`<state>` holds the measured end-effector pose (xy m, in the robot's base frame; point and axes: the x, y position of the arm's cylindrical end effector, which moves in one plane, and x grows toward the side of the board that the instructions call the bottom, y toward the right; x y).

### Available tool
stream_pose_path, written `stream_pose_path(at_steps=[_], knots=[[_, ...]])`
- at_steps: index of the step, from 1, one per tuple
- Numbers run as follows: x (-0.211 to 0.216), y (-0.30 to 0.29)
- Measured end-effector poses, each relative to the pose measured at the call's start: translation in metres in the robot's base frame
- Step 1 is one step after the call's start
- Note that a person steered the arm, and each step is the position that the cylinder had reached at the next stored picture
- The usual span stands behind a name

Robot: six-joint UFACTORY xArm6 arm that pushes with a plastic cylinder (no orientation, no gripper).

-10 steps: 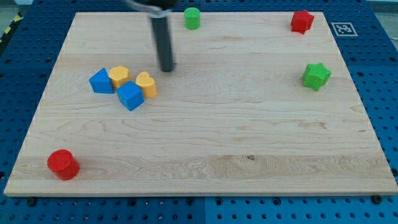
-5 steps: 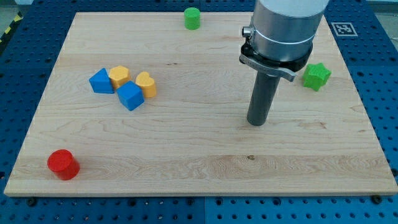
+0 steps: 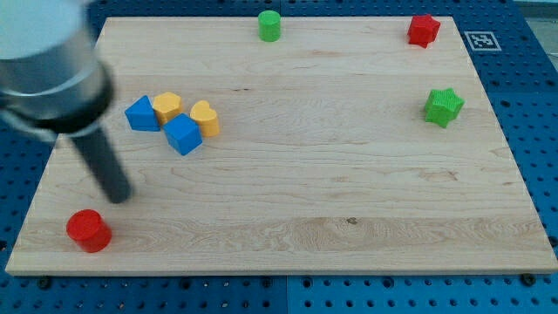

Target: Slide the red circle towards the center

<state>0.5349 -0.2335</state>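
The red circle sits near the bottom left corner of the counter, far from the middle; the tip is just above it and a little to the right, near but not touching. There is no pincer on this arm, only a rod, so nothing can open or close.

The tip looks to be on the wrong side; a push from here would likely send the circle down and left, off the edge. It probably has to go round to the circle's lower left first; there is little room there. An off-middle push could let the circle slip past; the blue and yellow blocks sit near the way.
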Motion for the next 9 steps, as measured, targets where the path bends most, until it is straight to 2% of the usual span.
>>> stream_pose_path(at_steps=[1,2,3,5,8,9], knots=[[0.001,-0.07],[0.012,-0.071],[0.059,-0.07],[0.069,-0.065],[0.068,0.056],[0.068,0.067]])
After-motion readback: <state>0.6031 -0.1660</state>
